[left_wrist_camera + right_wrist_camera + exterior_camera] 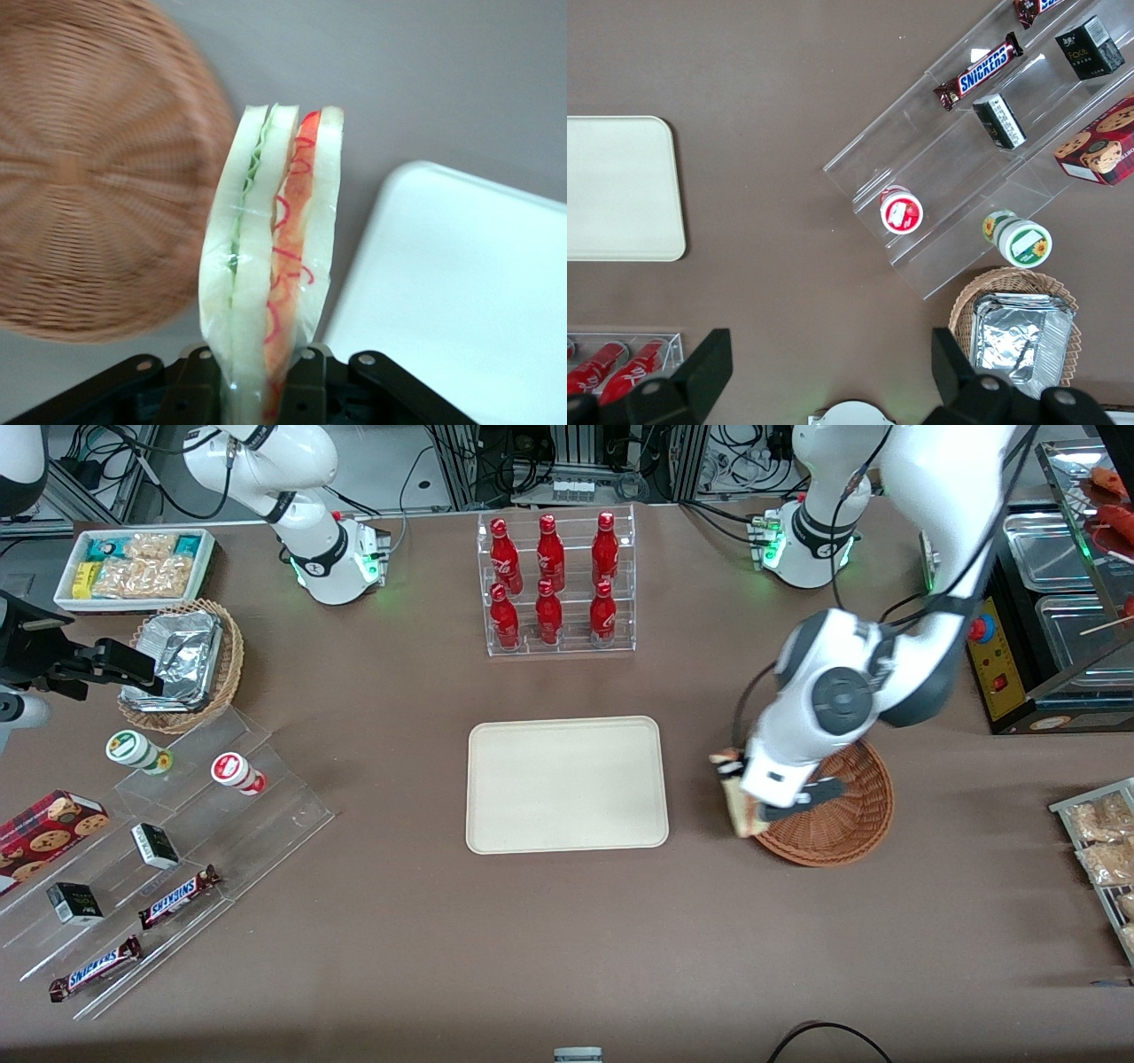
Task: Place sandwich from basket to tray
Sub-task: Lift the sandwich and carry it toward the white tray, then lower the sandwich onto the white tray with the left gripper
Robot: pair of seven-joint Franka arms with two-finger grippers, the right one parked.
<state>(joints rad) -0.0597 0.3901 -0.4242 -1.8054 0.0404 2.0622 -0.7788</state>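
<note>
End effector [742,802] of the left arm grips the sandwich [270,266] by one end, lifted over the basket [842,815] rim, with the tray [567,784] just beside on the tabletop [567,939]. Soft bread in slick film probably squashes easily, so a light pinch across its flat faces seems best. Toward the parked arm's end, two bars [177,896] read "SNICKERS".

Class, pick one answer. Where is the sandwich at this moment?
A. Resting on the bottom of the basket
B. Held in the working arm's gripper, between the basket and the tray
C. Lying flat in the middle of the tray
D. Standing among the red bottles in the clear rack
B: the gripper is shut on the sandwich, at the rim of the basket beside the tray, which has nothing on it.
</note>
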